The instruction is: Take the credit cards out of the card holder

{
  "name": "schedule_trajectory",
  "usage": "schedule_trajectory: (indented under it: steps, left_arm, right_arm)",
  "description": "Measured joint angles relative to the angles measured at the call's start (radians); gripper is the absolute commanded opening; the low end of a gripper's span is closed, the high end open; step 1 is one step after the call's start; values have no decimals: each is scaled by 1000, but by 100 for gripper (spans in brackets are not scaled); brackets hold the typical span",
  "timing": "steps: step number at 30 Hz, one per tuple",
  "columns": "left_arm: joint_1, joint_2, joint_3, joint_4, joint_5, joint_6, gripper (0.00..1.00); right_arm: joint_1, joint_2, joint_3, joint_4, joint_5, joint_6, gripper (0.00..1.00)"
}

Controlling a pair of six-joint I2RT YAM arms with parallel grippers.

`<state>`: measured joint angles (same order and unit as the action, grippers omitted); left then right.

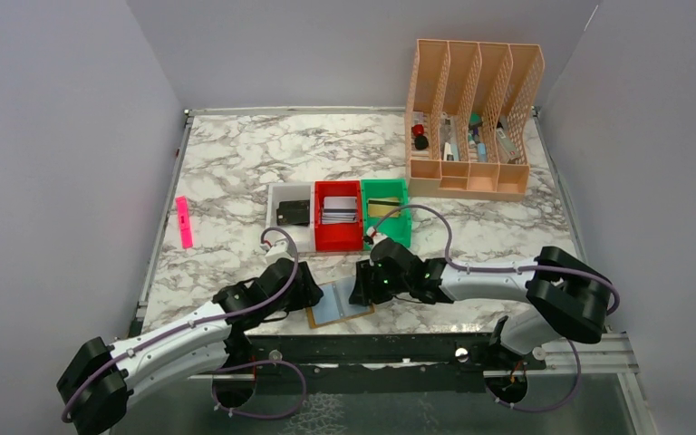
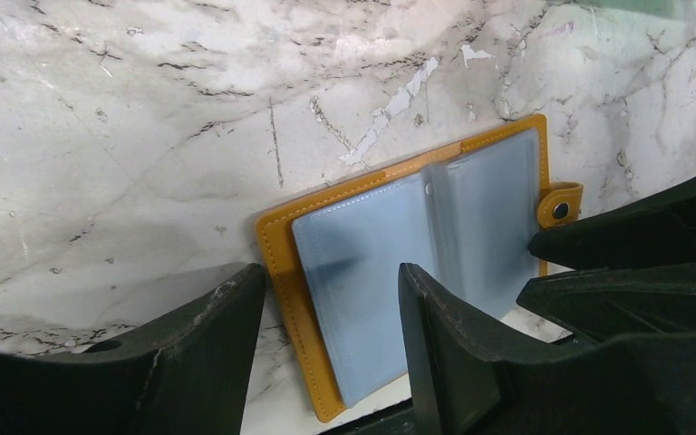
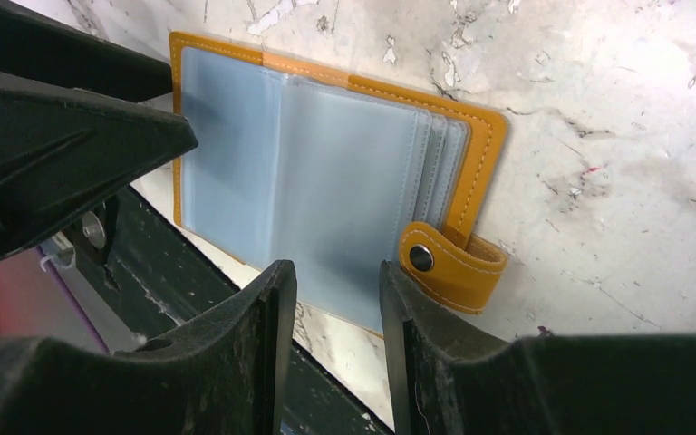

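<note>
At the near edge of the counter (image 1: 236,163), flat and open, the card holder (image 1: 339,305), pale blue sleeves up. Over it, left fingers (image 2: 190,353) spread wide, gripping nothing; by its tab, right fingers (image 3: 236,353) narrowly parted, gripping nothing. Beyond: white bin (image 1: 290,188) with a dark flat thing (image 1: 294,213), red bin (image 1: 337,237) with pale cards (image 1: 338,215), green bin (image 1: 384,184) with a yellowish card (image 1: 381,208). Farthest, a peach rack (image 1: 468,179) of pens and oddments.
</note>
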<state>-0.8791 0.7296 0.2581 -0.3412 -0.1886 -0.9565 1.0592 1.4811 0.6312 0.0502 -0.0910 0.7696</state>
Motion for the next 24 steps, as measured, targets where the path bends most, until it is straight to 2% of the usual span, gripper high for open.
schedule_trajectory:
  steps: [9, 18, 24]
  left_arm:
    - [0, 24, 9, 2, -1, 5, 52]
    - [0, 27, 8, 2, -1, 8, 51]
    - [0, 29, 9, 3, 0, 8, 49]
  right_arm:
    - [1, 13, 29, -30, 26, -8, 44]
    - [3, -23, 41, -109, 81, -32, 45]
    - [3, -11, 40, -97, 72, -38, 41]
